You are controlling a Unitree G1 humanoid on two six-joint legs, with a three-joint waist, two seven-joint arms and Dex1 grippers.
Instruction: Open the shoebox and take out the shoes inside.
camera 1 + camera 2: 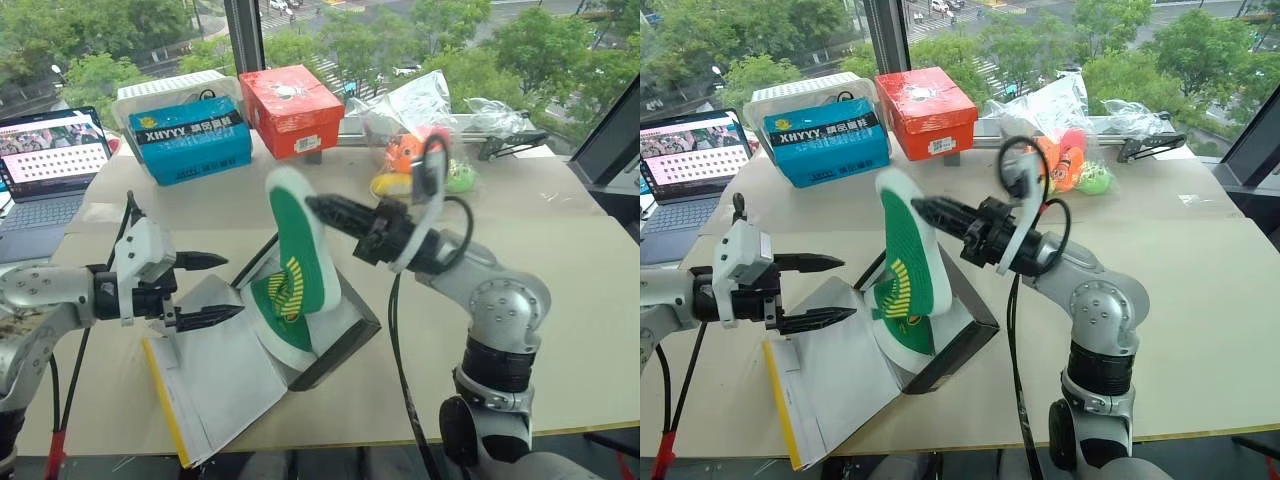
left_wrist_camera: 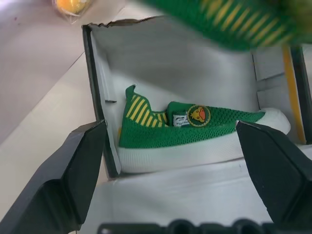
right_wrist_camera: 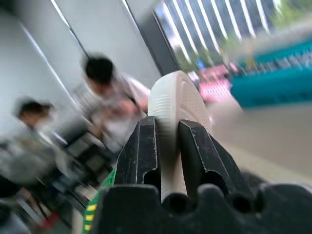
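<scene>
The shoebox [image 1: 340,345] lies open on the bench [image 1: 560,290], one green shoe [image 2: 195,129] resting on its side inside. The right gripper [image 1: 318,208] has its jaws clamped on the white sole of the other shoe [image 1: 298,265], held above the box. The left gripper [image 1: 215,290] hovers beside the box, jaws wide.

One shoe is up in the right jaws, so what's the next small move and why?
Probably carry the lifted shoe sideways, clear of the shoebox, and set it on the table. The right gripper pinches its white sole above the open box, while the second shoe lies inside, clear of the left gripper's open jaws.
</scene>
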